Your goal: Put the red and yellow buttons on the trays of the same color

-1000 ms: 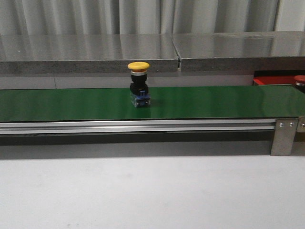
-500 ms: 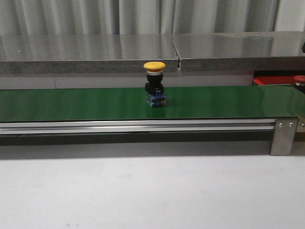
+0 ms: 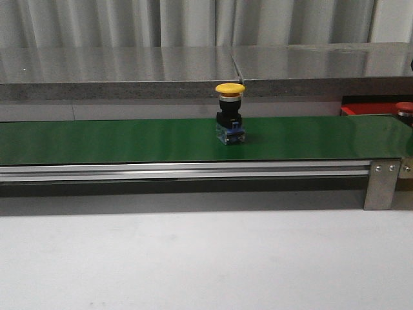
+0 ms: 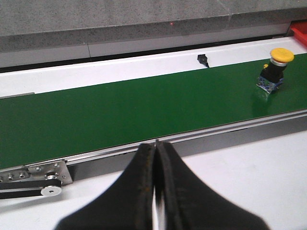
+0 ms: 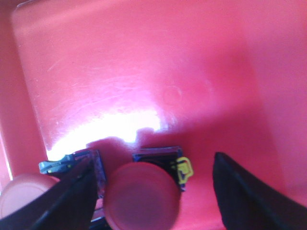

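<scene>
While the mushroom-capped yellow button [image 3: 230,121] sits upright on the matte green belt [image 3: 116,140], left gripper [image 4: 156,158] is pinched closed, right gripper [image 5: 151,179] spread wide around a red button [image 5: 141,195] on the glossy red tray [image 5: 144,72].

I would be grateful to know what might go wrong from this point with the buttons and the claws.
The yellow button stands on the green belt with the shut left claw well short of it, so it may pass unpicked. The open right claw straddles a red button in the red tray, close beside another red button, which it might knock.
</scene>
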`<state>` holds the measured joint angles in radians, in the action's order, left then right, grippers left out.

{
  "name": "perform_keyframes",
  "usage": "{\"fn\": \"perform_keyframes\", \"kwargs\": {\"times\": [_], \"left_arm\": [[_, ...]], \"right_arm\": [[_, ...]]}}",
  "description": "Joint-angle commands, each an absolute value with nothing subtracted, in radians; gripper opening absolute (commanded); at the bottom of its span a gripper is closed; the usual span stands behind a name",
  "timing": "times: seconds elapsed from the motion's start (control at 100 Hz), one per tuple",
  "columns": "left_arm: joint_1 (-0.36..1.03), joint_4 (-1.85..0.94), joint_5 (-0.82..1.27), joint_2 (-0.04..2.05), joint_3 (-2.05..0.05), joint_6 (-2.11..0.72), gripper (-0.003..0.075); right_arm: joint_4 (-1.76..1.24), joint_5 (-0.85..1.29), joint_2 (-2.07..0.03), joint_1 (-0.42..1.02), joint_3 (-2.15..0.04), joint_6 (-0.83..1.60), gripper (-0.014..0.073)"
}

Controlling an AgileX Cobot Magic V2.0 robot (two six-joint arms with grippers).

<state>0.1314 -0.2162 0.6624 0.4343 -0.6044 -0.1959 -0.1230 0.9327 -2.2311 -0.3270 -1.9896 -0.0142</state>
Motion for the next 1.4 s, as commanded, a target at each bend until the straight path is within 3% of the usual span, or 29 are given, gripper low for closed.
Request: {"fn": "perform_keyframes", "kwargs": {"times": [0.0,0.62,1.39], "left_arm": [[0.140,-0.234,0.597,0.439,-0.628,-0.187,-0.0019],[0.140,-0.234,0.597,0.439,-0.628,-0.187,-0.0019],[0.140,-0.234,0.597,0.439,-0.628,-0.187,-0.0019]], "right_arm": [[-0.108,0.902,-2.123,-0.332,-2.027,-0.011,0.0519],[-0.104,0.938,-1.875,-0.262,-1.892,0.053,0.0519],[-0.101,0.998,-1.629,0.006,-1.549,0.187,0.0519]]}}
